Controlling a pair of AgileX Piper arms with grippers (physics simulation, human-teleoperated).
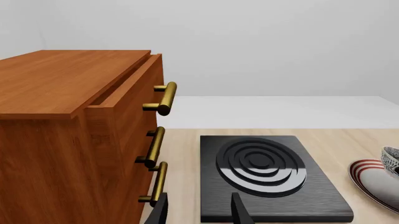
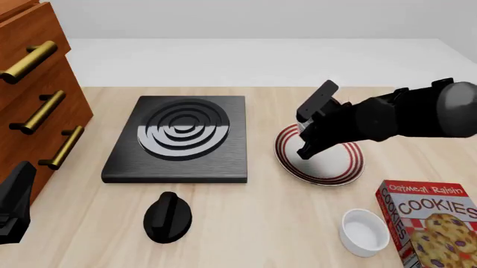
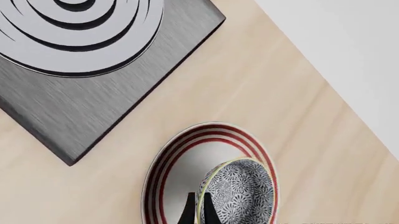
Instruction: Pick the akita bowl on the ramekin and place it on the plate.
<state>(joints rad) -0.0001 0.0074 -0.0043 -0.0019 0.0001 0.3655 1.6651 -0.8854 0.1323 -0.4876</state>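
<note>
The akita bowl [image 3: 240, 196], speckled black and white with a pale rim, hangs tilted over the red-ringed plate [image 3: 163, 172]. My right gripper [image 3: 199, 212] is shut on its rim, one finger on each side. Whether the bowl touches the plate cannot be told. In the front view the right gripper [image 2: 305, 148] and its arm cover the bowl above the plate [image 2: 347, 167]. The white ramekin [image 2: 365, 231] stands empty near the front right. In the left wrist view a sliver of the bowl [image 1: 391, 158] shows over the plate [image 1: 367, 179]. My left gripper [image 1: 199, 212] is open by the cabinet, low at the front left [image 2: 15, 209].
A black hob [image 2: 179, 139] with raised rings lies left of the plate. A wooden drawer cabinet [image 2: 30, 100] with brass handles fills the left edge. A black knob-like object [image 2: 167, 218] sits in front of the hob. A cookies box [image 2: 428, 223] lies at the front right.
</note>
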